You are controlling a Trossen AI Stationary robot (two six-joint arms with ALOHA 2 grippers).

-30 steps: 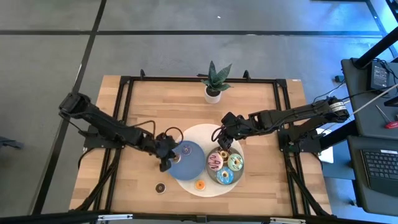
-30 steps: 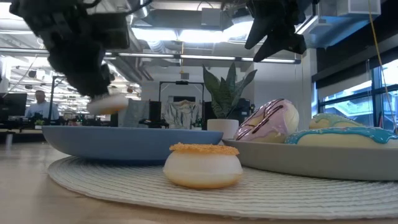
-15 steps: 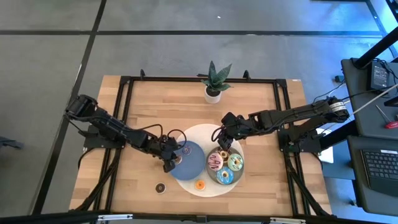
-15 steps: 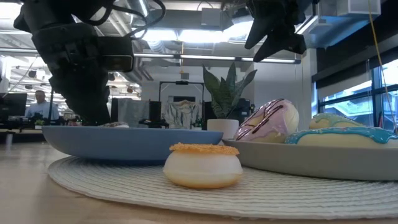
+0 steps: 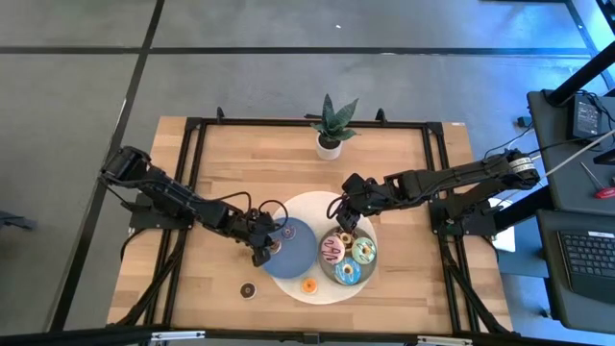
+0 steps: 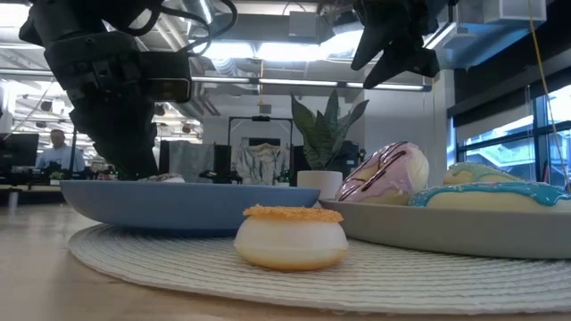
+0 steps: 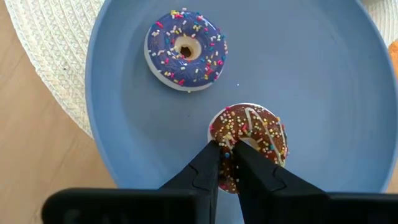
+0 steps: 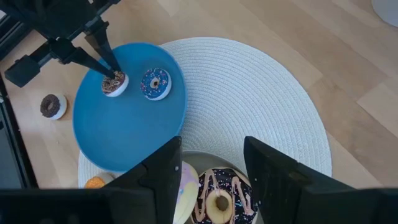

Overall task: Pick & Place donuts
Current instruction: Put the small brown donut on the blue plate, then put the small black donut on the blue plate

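A: Which step is this?
B: Placing. The left gripper [image 7: 227, 163] pinches the brown mini donut [image 7: 249, 140] down on the blue plate [image 7: 323, 99], beside the purple mini donut [image 7: 185, 48].
A: Next?
B: Probably release and lift. The right gripper [image 8: 211, 163] hovers open.

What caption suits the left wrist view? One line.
Left gripper sets a brown mini donut on the blue plate beside a purple one.

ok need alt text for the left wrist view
The left end effector pinches the rim of a brown sprinkled mini donut resting on a blue plate. A purple sprinkled mini donut lies farther along the plate, which sits on a white woven mat.
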